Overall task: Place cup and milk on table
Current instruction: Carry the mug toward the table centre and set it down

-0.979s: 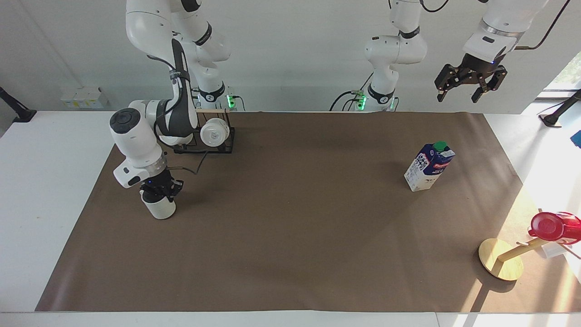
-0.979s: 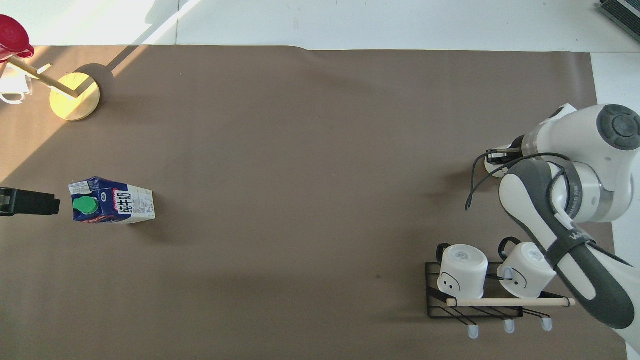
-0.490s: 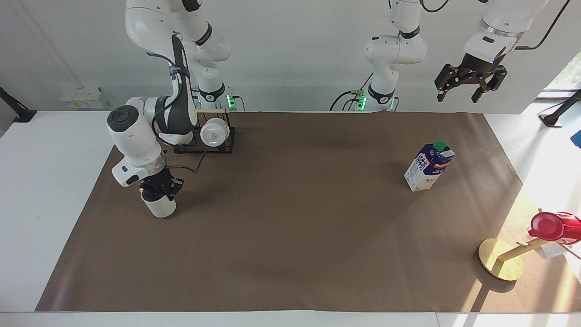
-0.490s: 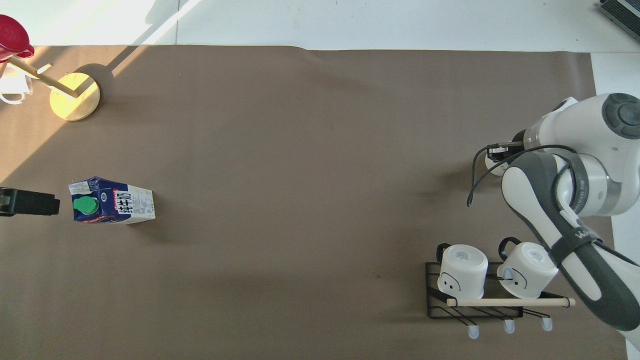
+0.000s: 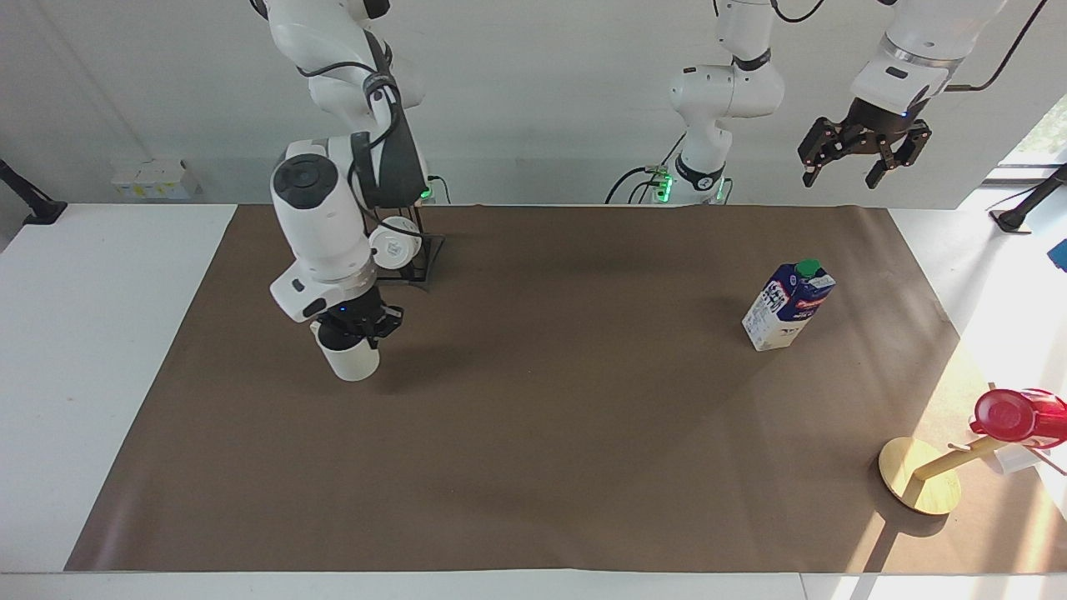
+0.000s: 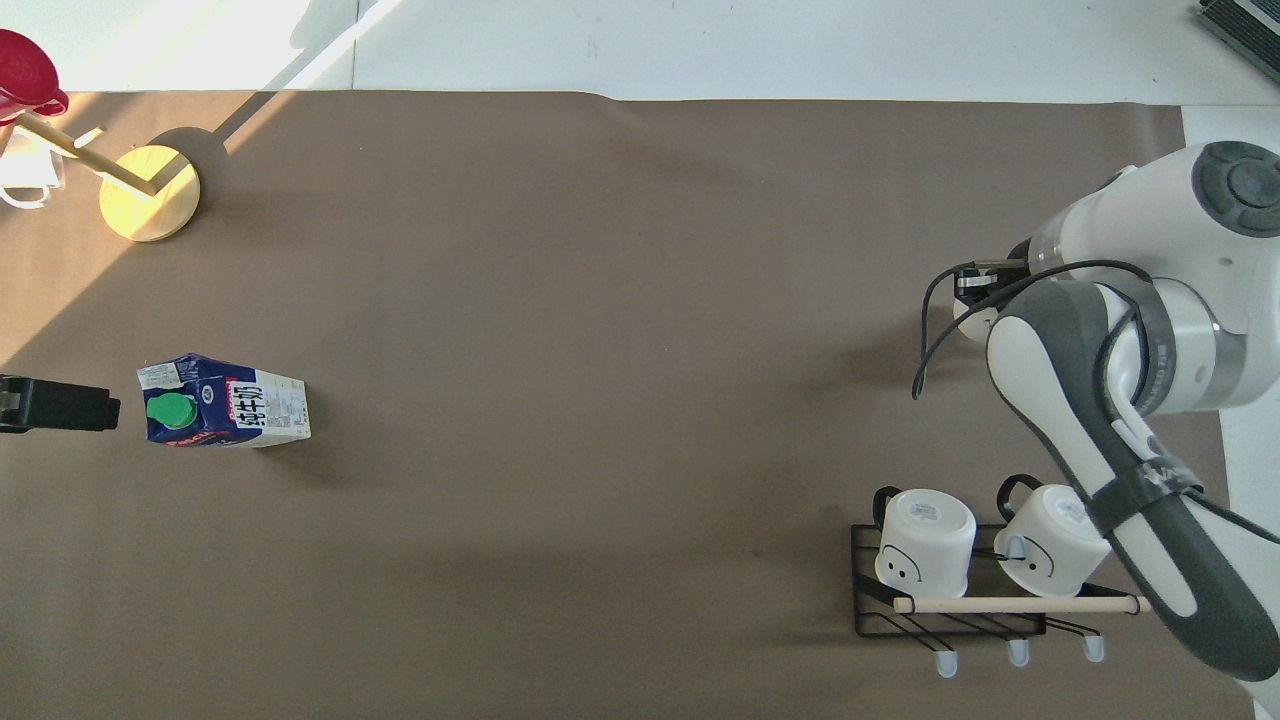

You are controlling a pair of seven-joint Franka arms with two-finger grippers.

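The cup (image 5: 353, 362) is an off-white mug. My right gripper (image 5: 357, 327) is shut on its rim from above, over the brown mat (image 5: 542, 433) at the right arm's end of the table (image 5: 83, 350). Its base is off the mat. From overhead the right arm hides most of the cup (image 6: 972, 326). The milk (image 5: 788, 307), a blue-and-white carton with a green cap, stands upright on the mat at the left arm's end. My left gripper (image 5: 863, 158) waits open, high above the table's edge near the milk (image 6: 225, 402).
A black rack (image 6: 950, 585) holding two white mugs sits close to the right arm's base. A wooden stand (image 5: 919, 487) with a red cup (image 5: 1013, 414) hung on it is at the corner of the left arm's end, farthest from the robots.
My right gripper has lifted the cup higher and carried it toward the left arm's end, and the arm's elbow has swung up. The left arm and the milk have not moved.
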